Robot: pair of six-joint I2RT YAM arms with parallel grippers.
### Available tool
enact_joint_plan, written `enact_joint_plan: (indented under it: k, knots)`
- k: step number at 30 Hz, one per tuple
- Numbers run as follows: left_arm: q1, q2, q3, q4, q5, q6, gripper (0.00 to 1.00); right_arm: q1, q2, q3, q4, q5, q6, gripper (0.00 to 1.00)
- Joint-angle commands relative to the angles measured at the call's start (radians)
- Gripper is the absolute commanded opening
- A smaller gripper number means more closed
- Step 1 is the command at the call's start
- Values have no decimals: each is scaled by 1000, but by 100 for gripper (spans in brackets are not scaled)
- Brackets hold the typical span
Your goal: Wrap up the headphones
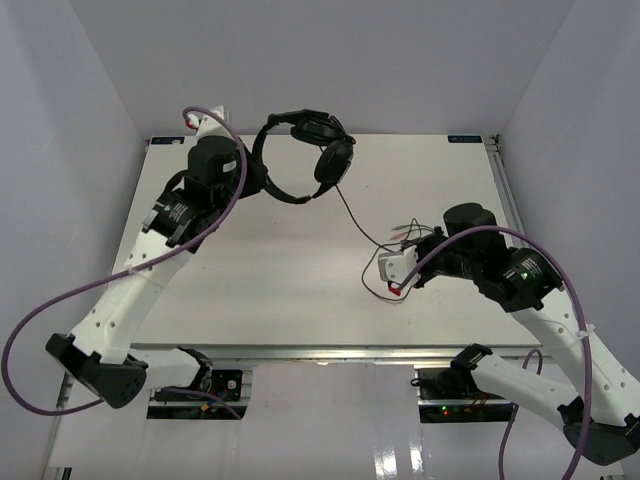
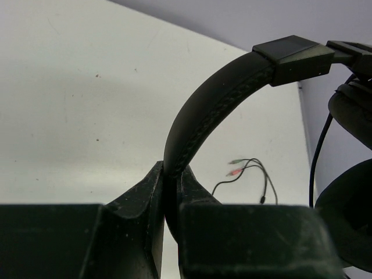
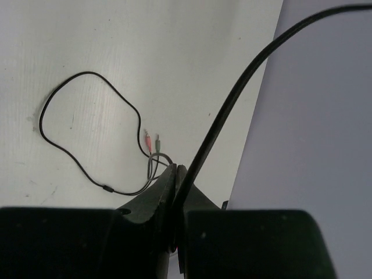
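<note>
Nearest the near edge of the table (image 1: 300,300), over its right half: right claw (image 1: 398,283), pressed shut on the thin black cord (image 1: 350,215). From the right wrist, cord pinched right at the fingertips and rising away from them in one clean line. Under that claw, flat on the table's right half, a slack loop of the same cord, ending in two plugs (image 3: 152,141), one reddish and one greenish, side by side and pointing toward the table's left side.

Farther in, across the table's middle, cord climbing on a slant from the right claw toward the table's far edge, clear of the surface.

Farthest out, above the table's far edge and left of its centre: left claw (image 1: 258,180), clamped on the headband (image 2: 215,99) of the headphones (image 1: 333,165). Padded band wedged edge-on between the two fingers, arching up and out of them. Both earcups (image 1: 318,128) hanging beyond the claw, held up off the table, cord dropping from the nearer cup.
</note>
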Motion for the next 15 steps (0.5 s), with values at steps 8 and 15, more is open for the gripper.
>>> enact_joint_plan:
  k: [8,15]
  knots:
    - [1,182,61,-11,82,33,0,308,135,160,101,521,-67,8]
    - [1,174,41,2,92,-36,0,395,197,88,140,550,-46,8]
